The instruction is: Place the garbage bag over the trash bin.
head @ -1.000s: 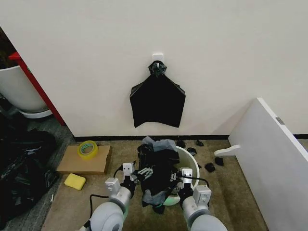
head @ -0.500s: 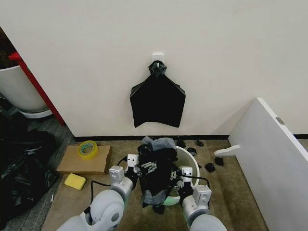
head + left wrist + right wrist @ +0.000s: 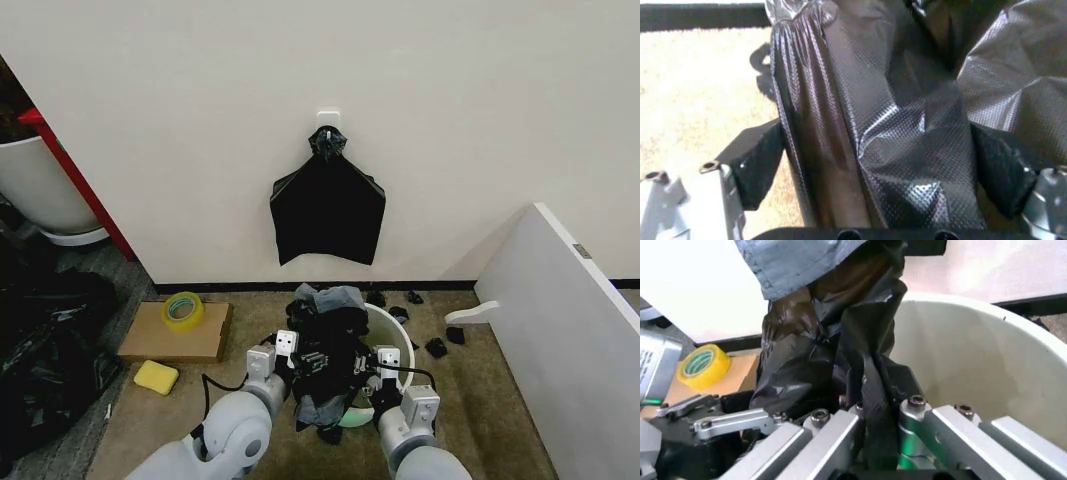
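From the head, you're seeing both arms reaching forward at the bin [image 3: 398, 338], the left gripper [image 3: 312, 358] and right gripper [image 3: 372, 370] flanking the bag [image 3: 330, 345] bunched over its near-left rim. Tape [image 3: 182, 308] is sitting on cardboard [image 3: 205, 335] well off left.

Left wrist: fingers [image 3: 750, 167] spread wide, bag hanging between them.

Right wrist: fingers [image 3: 840, 432] are clamping a bag fold beside the bin wall.
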Motion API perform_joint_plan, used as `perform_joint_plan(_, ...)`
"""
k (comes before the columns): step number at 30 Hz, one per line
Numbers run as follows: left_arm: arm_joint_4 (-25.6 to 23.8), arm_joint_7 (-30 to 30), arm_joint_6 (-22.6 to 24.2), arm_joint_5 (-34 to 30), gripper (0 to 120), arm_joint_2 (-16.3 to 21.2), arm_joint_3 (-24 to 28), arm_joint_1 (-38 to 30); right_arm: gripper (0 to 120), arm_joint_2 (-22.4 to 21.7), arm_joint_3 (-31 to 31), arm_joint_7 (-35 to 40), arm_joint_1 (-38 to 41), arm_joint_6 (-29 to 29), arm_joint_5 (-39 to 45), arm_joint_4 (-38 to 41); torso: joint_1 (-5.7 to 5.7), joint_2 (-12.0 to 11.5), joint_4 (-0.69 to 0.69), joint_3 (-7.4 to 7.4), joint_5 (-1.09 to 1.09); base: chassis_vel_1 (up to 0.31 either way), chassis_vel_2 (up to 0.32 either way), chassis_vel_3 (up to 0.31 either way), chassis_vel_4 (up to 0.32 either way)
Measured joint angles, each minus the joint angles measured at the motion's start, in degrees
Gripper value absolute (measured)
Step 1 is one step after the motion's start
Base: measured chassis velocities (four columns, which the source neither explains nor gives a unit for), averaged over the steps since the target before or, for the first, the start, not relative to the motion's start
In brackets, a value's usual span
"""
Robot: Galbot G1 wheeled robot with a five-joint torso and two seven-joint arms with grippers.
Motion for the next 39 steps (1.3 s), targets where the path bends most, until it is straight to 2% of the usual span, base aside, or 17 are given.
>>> perform_joint_plan(1, -0.1, -0.5, 0.9, -0.6, 86, -0.1, 0.0, -0.4, 0, 0.0, 0.0, 0.0, 0.0, 0.0, 0.0, 0.0, 0.0, 0.0, 0.0, 0.0, 0.0, 0.0, 0.0, 0.0, 0.0)
perform_joint_plan(3, -0.4, -2.8, 4.4, -3.5, 76, -0.5, 0.3, -2.1, 0, 0.0, 0.0, -0.1, 0.0, 0.0, 0.0, 0.1, 0.0, 0.0, 0.0, 0.0, 0.0, 0.0, 0.0, 0.0, 0.0)
perform_joint_plan(5, -0.5, -3.5, 5.5, -4.4, 72, -0.6, 0.3, -2.6, 0, 0.1, 0.0, -0.1, 0.0, 0.0, 0.0, 0.1, 0.0, 0.0, 0.0, 0.0, 0.0, 0.0, 0.0, 0.0, 0.0)
perform_joint_plan(10, -0.3, -6.7, 9.1, -8.1, 51, -1.2, 0.7, -4.5, 0, 0.2, 0.0, -0.2, 0.0, 0.1, -0.1, 0.1, 0.0, 0.0, 0.0, 0.0, 0.0, 0.0, 0.0, 0.0, 0.0)
perform_joint_plan(13, 0.0, -7.3, 9.6, -8.6, 44, -1.4, 0.8, -4.7, 0, 0.2, 0.0, -0.2, 0.0, 0.1, -0.1, 0.1, 0.0, 0.0, 0.0, 0.0, 0.0, 0.0, 0.0, 0.0, 0.0)
perform_joint_plan(18, 1.1, -8.8, 10.7, -10.6, 21, -2.2, 0.2, -4.8, 0, 0.2, -0.1, -0.3, 0.0, 0.3, -0.2, 0.0, 0.0, 0.0, 0.0, 0.0, 0.0, 0.0, 0.0, 0.0, 0.0)
perform_joint_plan(20, 1.1, -8.8, 10.8, -10.8, 19, -2.3, 0.1, -4.7, 0, 0.2, -0.1, -0.3, 0.0, 0.3, -0.2, 0.0, 0.0, 0.0, 0.0, 0.0, 0.0, 0.0, 0.0, 0.0, 0.0)
perform_joint_plan(22, 1.1, -9.4, 10.9, -11.7, 8, -2.4, -0.7, -4.4, 0, 0.3, 0.0, -0.5, 0.1, 0.6, -0.3, 0.0, 0.0, 0.0, 0.0, 0.0, 0.0, 0.0, 0.0, 0.0, 0.0)
perform_joint_plan(24, 1.2, -9.6, 10.8, -12.2, 1, -2.5, -1.3, -3.9, 0, 0.3, 0.2, -0.7, 0.1, 1.0, -0.4, -0.1, 0.0, 0.0, -0.01, 0.0, -0.01, 0.0, 0.0, 0.0, 0.0)
perform_joint_plan(34, -0.3, -9.8, 10.0, -12.4, 1, -1.9, -6.1, -0.1, 0, 0.0, 0.8, -1.8, 0.3, 3.3, -2.7, -2.1, 0.0, 0.0, -0.02, 0.0, -0.01, 0.0, 0.0, 0.0, 0.0)
perform_joint_plan(39, -4.3, -7.5, 8.2, -7.4, 1, 0.0, -11.4, 5.7, 0, 0.1, 3.6, -4.7, 2.8, 6.8, -2.4, -3.9, 0.0, 0.0, 0.02, 0.0, 0.0, 0.0, 0.0, 0.0, 0.0)
